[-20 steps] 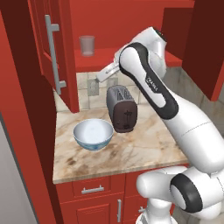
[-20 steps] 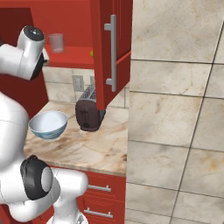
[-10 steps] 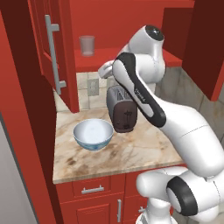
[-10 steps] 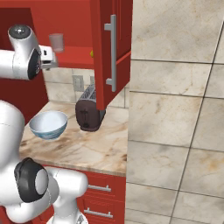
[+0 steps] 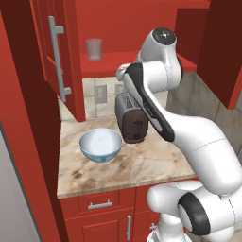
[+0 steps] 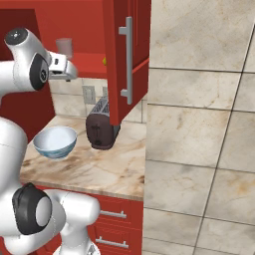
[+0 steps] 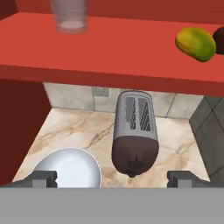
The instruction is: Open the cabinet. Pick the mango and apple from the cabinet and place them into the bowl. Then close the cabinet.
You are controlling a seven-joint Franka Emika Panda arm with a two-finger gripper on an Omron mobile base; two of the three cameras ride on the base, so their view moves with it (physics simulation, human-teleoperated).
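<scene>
The cabinet (image 5: pixel 56 71) stands open, both doors swung out; its right door (image 6: pixel 117 55) hangs over the counter. On its red shelf (image 7: pixel 113 52) lies the yellow-green mango (image 7: pixel 195 43), with the dark apple (image 7: pixel 220 38) touching it at the picture's right edge. The mango (image 6: pixel 104 61) also peeks past the door's edge in the right base view. The bowl (image 5: pixel 100 144) sits empty on the counter, below and left of my hand. My gripper (image 7: pixel 113 178) is open and holds nothing, in front of the shelf and left of the fruit. The hand (image 6: pixel 62 67) hovers near the shelf.
A clear glass cup (image 7: pixel 69 15) stands on the shelf's left part. A dark toaster (image 7: pixel 134 131) sits on the marble counter (image 5: pixel 142 165) beside the bowl, under the shelf. The right door's handle (image 6: pixel 128 60) juts out well to the right of the hand. Tiled wall rises at right.
The arm's elbow has sunk lower and the hand has shifted a little right toward the shelf. The gripper stayed open. Bowl, toaster and fruit have not moved.
</scene>
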